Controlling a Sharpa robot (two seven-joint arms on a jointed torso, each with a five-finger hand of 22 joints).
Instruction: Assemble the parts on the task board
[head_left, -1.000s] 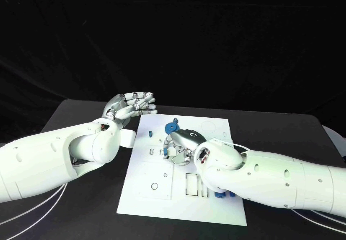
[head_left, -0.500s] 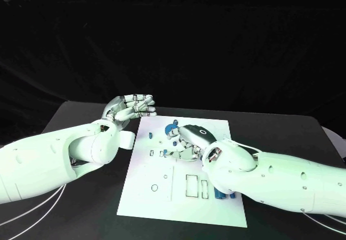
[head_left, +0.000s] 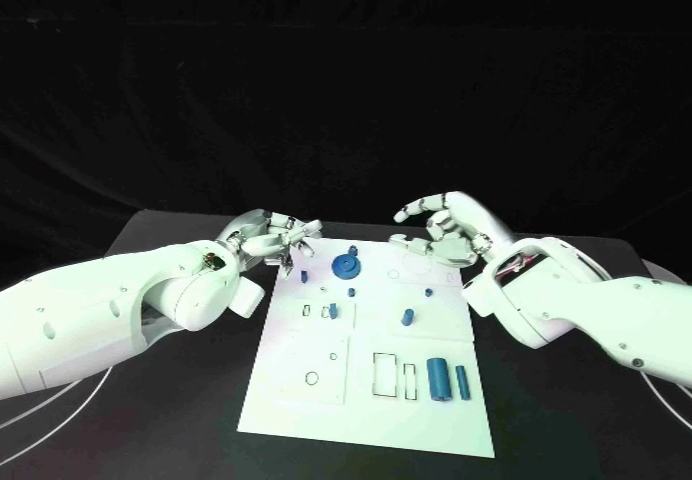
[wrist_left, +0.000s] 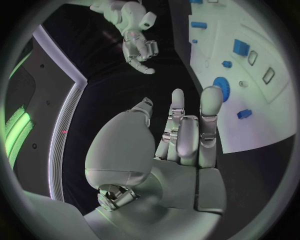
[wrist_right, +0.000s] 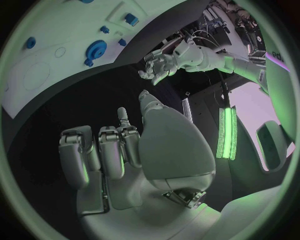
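Head view: the left hand (head_left: 271, 238) hovers at the white board's (head_left: 346, 400) far left corner, fingers loosely curled, holding nothing. The right hand (head_left: 447, 228) is raised over the far right corner, fingers apart, empty. Blue parts lie on the flat board: a round disc (head_left: 346, 266) and a cylinder (head_left: 437, 379). Left wrist view: fingers (wrist_left: 210, 107) partly curled. Right wrist view: fingers (wrist_right: 75, 157) bent, gripping nothing.

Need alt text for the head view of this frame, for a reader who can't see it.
Two white robot arms reach in over a black table, the left hand and right hand raised at the far corners of a white board, neither holding anything. Small blue parts dot the board, among them a round blue gear near its far edge.
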